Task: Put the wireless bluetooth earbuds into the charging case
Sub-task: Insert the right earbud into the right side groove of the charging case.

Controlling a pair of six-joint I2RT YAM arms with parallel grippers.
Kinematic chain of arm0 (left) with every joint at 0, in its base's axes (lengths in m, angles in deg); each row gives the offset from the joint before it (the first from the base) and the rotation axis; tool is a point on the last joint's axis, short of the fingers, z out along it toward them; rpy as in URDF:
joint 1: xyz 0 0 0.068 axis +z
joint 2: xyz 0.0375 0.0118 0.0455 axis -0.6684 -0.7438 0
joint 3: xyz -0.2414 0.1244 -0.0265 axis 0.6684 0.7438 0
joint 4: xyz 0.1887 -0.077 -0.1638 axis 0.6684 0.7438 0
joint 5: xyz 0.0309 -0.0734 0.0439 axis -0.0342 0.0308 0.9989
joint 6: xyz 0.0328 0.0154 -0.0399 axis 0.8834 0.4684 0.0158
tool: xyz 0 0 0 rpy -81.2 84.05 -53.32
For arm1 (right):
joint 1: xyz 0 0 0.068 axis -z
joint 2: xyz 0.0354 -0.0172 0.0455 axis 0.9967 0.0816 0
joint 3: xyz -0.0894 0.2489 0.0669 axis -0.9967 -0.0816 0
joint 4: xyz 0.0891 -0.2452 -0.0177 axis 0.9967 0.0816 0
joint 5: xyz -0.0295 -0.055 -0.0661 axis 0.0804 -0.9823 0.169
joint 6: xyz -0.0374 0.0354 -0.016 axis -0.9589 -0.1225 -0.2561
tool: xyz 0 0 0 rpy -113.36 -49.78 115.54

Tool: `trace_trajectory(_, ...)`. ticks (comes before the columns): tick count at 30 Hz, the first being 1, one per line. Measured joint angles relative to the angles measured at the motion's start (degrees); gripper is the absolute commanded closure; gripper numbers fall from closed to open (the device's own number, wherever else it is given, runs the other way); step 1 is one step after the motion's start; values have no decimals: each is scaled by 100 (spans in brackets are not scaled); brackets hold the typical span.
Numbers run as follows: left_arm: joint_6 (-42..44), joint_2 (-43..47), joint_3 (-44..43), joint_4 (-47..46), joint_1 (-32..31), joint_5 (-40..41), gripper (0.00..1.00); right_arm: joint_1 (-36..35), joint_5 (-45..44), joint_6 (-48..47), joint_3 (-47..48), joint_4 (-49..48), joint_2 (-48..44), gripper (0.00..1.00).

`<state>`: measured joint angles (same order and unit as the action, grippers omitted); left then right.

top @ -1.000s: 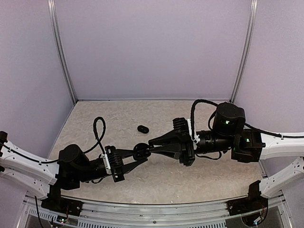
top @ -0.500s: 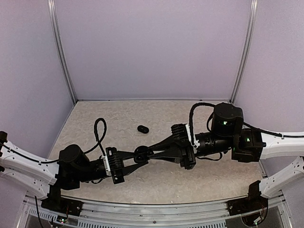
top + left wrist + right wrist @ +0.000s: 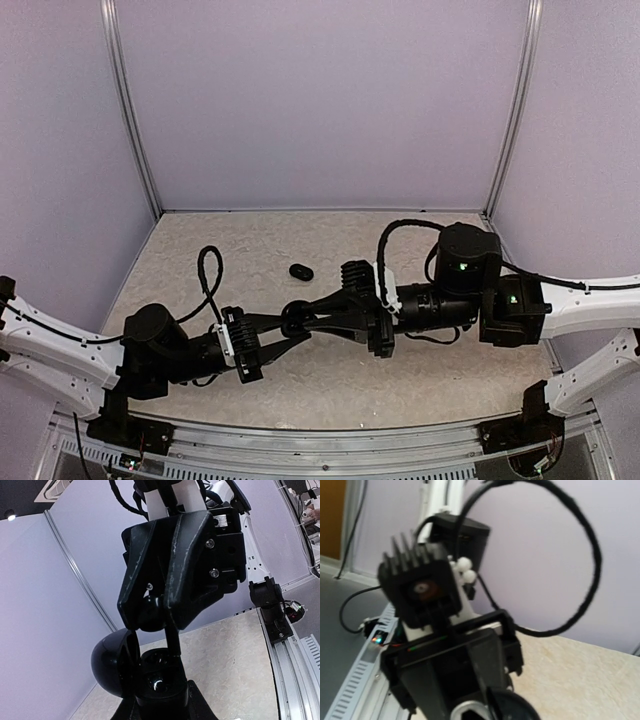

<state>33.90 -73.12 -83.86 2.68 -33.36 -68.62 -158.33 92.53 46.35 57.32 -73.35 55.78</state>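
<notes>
Right arm has pushed further left since the earlier frame, and its wrist housing and cable loop now sit closer to mid-surface. Right end effector (image 3: pixel 311 317) tips now overlap the charging case (image 3: pixel 293 319). Left arm unchanged.

- Left end effector (image 3: pixel 287 324): fingers clamped on the charging case and holding it off the surface (image 3: pixel 250 250), roughly midway between the two arms.
- Case, left wrist view: open, with the domed glossy lid (image 3: pixel 112 664) swung out to one side. The base faces up toward the opposite fingers, with a small glint inside one seat.
- Right end effector, left wrist view: directly above the open base, tips pointing down into it. Fingers are nearly together, pinching a small round black knob, the earbud (image 3: pixel 150 613). A thin dark part reaches down from the fingers to the base; cannot tell whether it is the bud's stem or a fingertip, nor whether the bud touches its seat.
- Second earbud (image 3: pixel 301 271): lies loose on the surface, just behind the joined end effectors and apart from both.
- Right wrist view: blurred. Shows the left arm's finned wrist block and a cable arc against the back wall, with a dark rounded edge at the bottom of the frame.
</notes>
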Motion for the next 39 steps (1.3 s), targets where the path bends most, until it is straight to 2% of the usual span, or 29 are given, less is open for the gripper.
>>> trace_trajectory(16,-7,-79,0,-345,-2,479,89,-2,-758,448,-7,-483,81,95)
trace_trajectory(39,-39,-280,57,-614,0,1167,89,-2,-1296,964,-28,-861,389,99)
